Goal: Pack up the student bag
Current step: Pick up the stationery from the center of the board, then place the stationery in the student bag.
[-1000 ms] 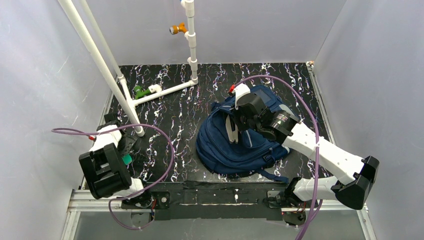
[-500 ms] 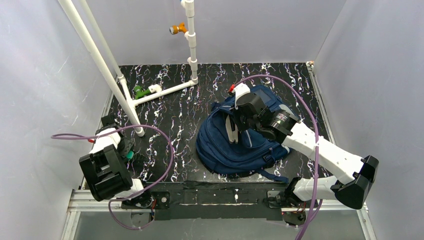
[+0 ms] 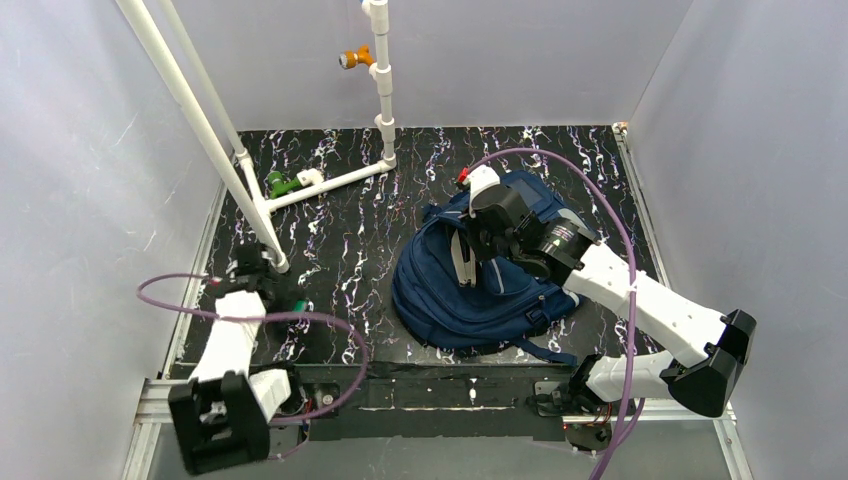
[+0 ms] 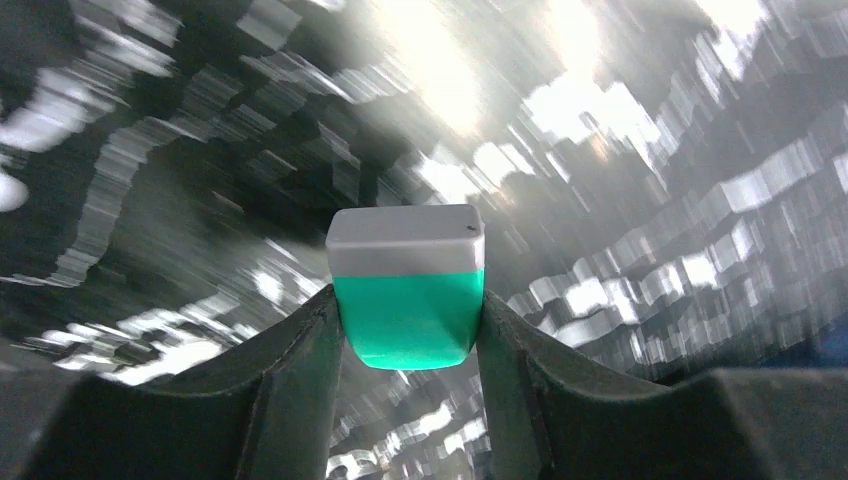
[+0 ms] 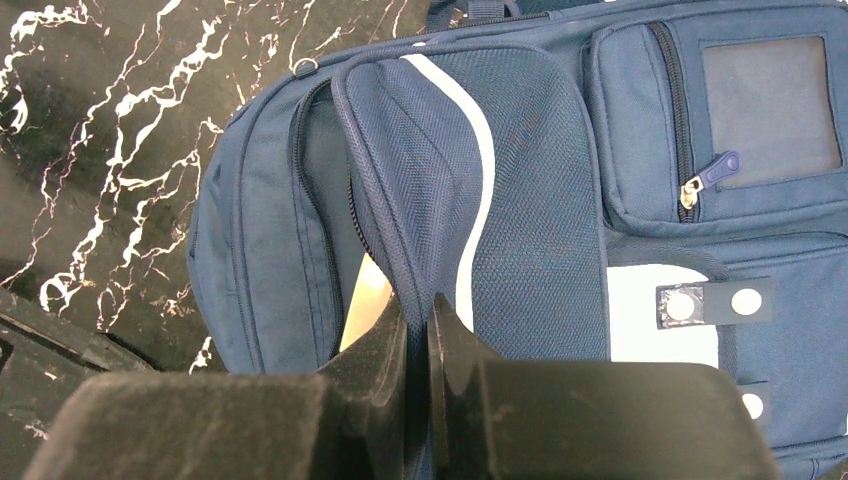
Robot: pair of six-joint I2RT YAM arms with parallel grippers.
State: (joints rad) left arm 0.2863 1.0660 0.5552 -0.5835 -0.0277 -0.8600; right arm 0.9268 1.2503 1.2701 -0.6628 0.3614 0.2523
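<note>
near the front edge on the left, the left claw (image 4: 405,335) is clamped on a small block (image 4: 405,290), its dark, matte fingers (image 4: 300,380) pressing the block's two flat sides. the block is squarish with rounded corners, glossy green below and pale grey on top (a tiny dark speck sits at one upper corner). beneath it the table (image 3: 350,210) is black with white marble-like veins.

right of centre lies the bag (image 3: 470,300), navy woven fabric slumped flat on the table, a strap trailing toward the near edge. the right claw (image 5: 415,325) is pinched shut on a ridge of the bag's coarse cloth beside a curved pale stripe, holding up the edge of an unzipped opening. in the gap a thin tan sliver (image 5: 368,295) shows, perhaps card or paper. further along are a zip pocket with a grey panel, a blue zip pull (image 5: 722,165) and a white patch (image 5: 650,320).

at the far left stands a frame of white plastic pipe (image 3: 330,180), with a green fitting (image 3: 280,185) low down and an orange fitting (image 3: 352,58) higher up.
</note>
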